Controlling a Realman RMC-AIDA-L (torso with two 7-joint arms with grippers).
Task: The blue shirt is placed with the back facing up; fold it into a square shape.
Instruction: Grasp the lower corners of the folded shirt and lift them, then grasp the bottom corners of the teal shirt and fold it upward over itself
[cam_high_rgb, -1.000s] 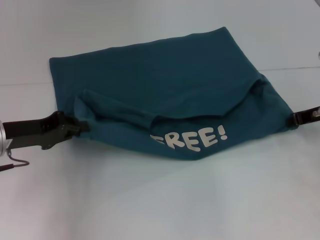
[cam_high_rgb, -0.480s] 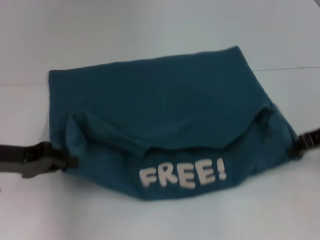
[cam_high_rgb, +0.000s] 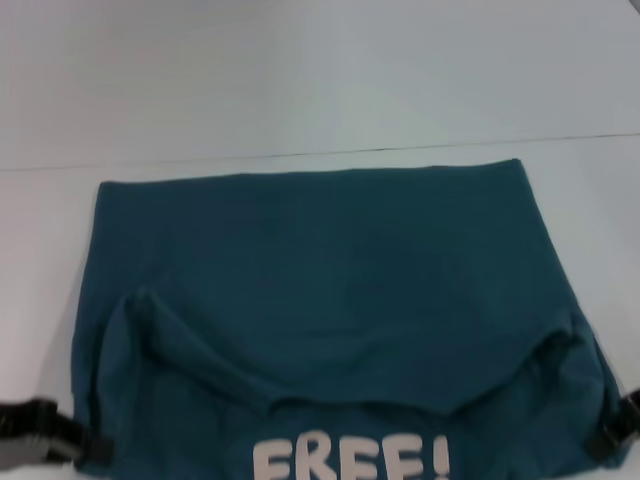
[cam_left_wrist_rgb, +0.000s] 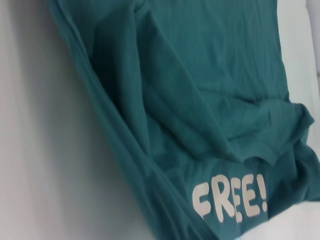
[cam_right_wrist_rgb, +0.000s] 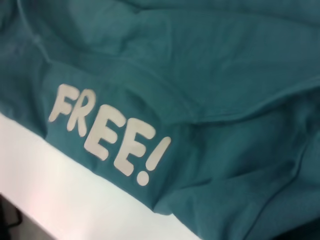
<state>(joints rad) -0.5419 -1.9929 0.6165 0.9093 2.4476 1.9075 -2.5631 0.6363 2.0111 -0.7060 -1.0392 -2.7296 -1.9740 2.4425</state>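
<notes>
We see a plain white table (cam_high_rgb: 300, 90) filling the upper half of the head view, evenly and softly lit. A thin dark seam (cam_high_rgb: 580, 137) runs across it from left to right, rising slightly toward the right edge of the frame.

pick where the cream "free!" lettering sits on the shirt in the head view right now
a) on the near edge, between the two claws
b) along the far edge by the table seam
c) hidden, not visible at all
a: the cream lettering sits on the near edge of the blue shirt, between the left claw and the right claw.
</notes>
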